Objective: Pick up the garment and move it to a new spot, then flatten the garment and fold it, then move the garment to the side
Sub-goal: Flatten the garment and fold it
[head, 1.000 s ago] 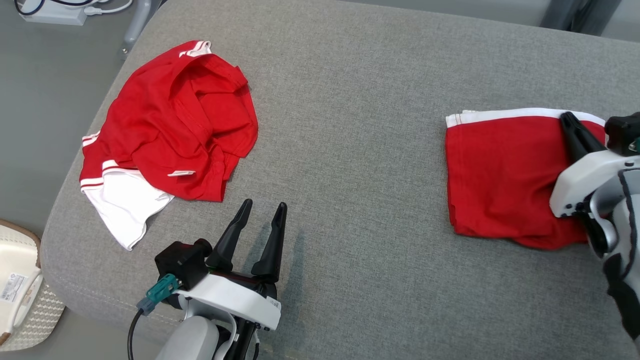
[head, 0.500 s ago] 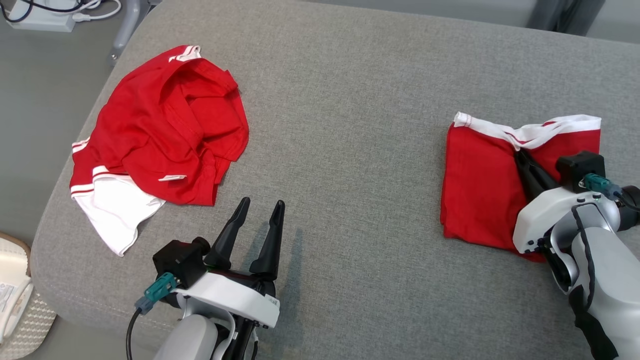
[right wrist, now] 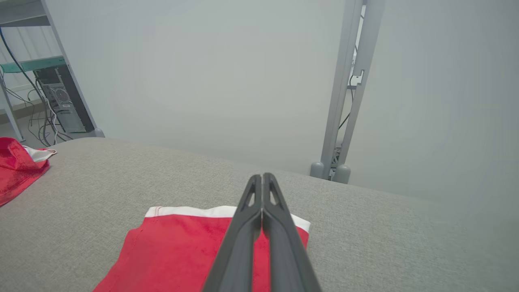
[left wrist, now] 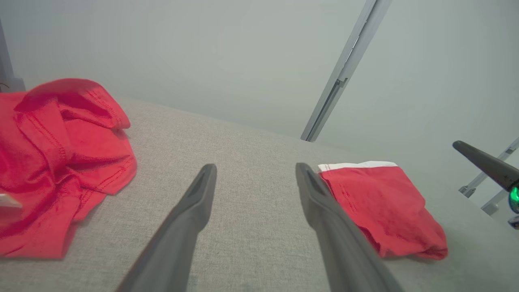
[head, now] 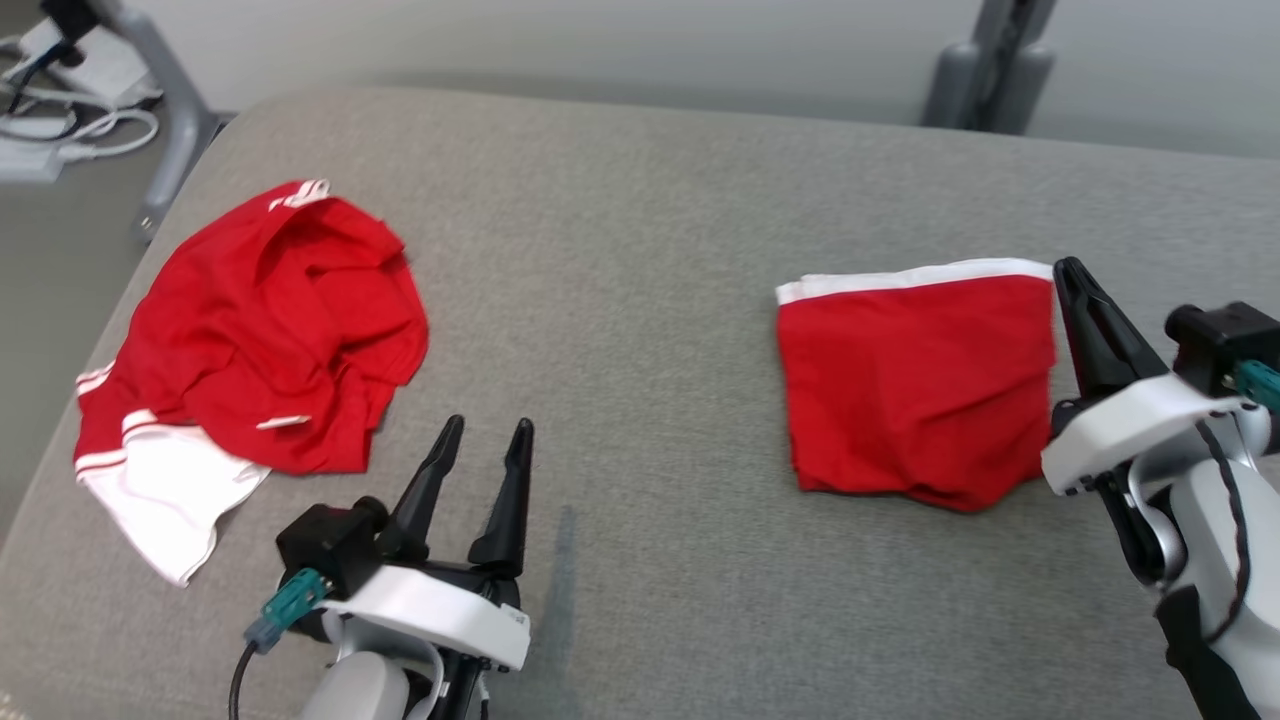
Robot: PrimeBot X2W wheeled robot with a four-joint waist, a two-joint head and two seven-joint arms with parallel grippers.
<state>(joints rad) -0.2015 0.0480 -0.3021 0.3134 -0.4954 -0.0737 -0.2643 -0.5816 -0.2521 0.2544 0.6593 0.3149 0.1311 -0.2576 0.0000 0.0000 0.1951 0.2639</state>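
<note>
The folded red garment (head: 915, 385) with a white band along its far edge lies flat on the grey cushion (head: 650, 250), right of centre. My right gripper (head: 1068, 268) is shut with nothing between its fingers, hovering at the garment's far right corner; the right wrist view has the shut fingertips (right wrist: 259, 176) over the garment (right wrist: 182, 247). My left gripper (head: 489, 423) stands open and empty near the front, above bare cushion between the two cloths. Its fingers (left wrist: 194, 211) spread wide in the left wrist view, the garment (left wrist: 385, 202) to their right.
A crumpled red and white cloth (head: 250, 340) lies at the cushion's left end, close to the left edge. Grey stand legs (head: 990, 70) rise behind the cushion. Cables and a power unit (head: 60, 90) lie on the floor at far left.
The head camera has tilted up, shifting the whole picture. My right gripper has come off the folded garment to its right edge; the band it bunched half a second ago lies straight. Left gripper unmoved.
</note>
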